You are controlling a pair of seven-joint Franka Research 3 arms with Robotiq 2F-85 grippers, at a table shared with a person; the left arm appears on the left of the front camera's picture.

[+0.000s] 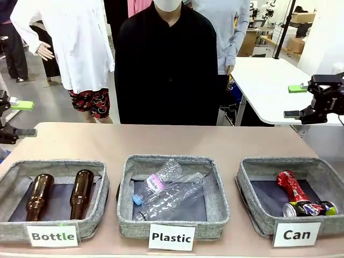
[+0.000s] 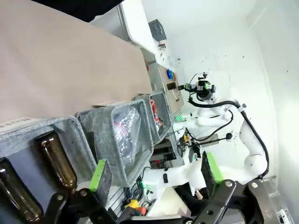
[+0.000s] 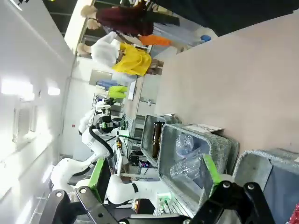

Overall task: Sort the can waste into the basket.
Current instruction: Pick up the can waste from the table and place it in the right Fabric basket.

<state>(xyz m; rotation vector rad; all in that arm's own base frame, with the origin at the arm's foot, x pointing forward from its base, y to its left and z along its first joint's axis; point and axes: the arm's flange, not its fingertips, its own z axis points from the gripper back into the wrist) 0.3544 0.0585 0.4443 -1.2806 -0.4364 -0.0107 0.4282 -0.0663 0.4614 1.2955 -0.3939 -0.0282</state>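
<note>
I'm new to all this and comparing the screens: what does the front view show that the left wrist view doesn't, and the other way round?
Front view alone: the person's dark top and all three labels. Left wrist view alone: the left gripper seen close up, open, with nothing between its fingers. Shared: the brown bottles, the Plastic basket with its clear bottles, and the right gripper.

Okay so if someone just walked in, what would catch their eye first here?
Probably the three labelled grey baskets lined up along the near table edge. The Can basket on the right holds a crushed red can and a dark printed can, while both end effectors, left and right, hang open at the sides.
</note>
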